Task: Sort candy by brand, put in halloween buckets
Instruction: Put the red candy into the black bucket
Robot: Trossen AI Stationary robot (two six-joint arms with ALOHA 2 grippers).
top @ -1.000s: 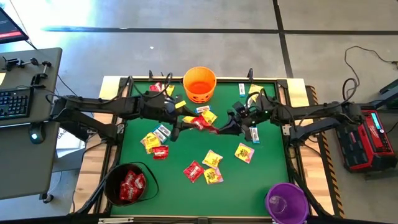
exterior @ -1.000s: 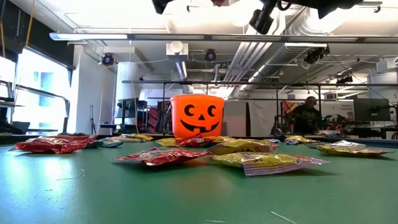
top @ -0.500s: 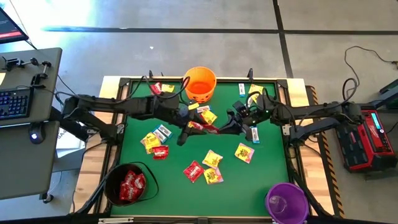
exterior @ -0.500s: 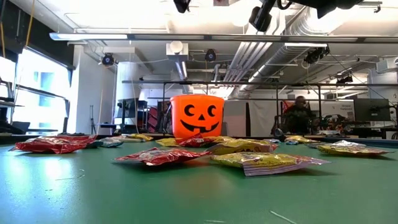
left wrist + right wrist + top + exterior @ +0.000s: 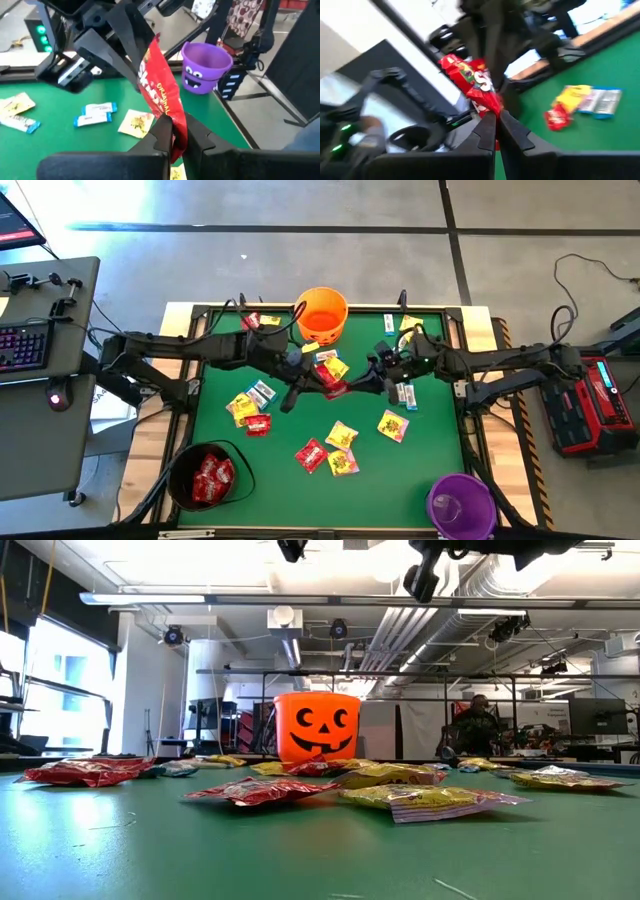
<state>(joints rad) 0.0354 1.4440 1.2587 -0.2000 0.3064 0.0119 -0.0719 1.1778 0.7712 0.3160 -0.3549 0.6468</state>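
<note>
At the near edge of the green counter (image 5: pixel 430 450) the black bucket (image 5: pixel 208 476) with red packets inside stands at the left corner and the purple bucket (image 5: pixel 461 504) at the right corner, both where they were a second ago. Between them and the middle lie loose candy packets, red (image 5: pixel 311 454) and yellow (image 5: pixel 343 436), none of them moved.

Above the middle of the counter the two arms meet. The left hand (image 5: pixel 174 134), which a second ago stood wide beside the red packet (image 5: pixel 160 92), has since closed and now pinches one end of it. The right hand (image 5: pixel 496 123) stays clamped narrow on the other end, so the packet hangs in the air between both hands, well clear of the surface; in the high view it shows as a red spot (image 5: pixel 331 383) between the two hands.

Farther back, the orange bucket (image 5: pixel 321 316) stands at the far edge, unchanged. In the room beyond, a person (image 5: pixel 478 727) has shifted slightly.
</note>
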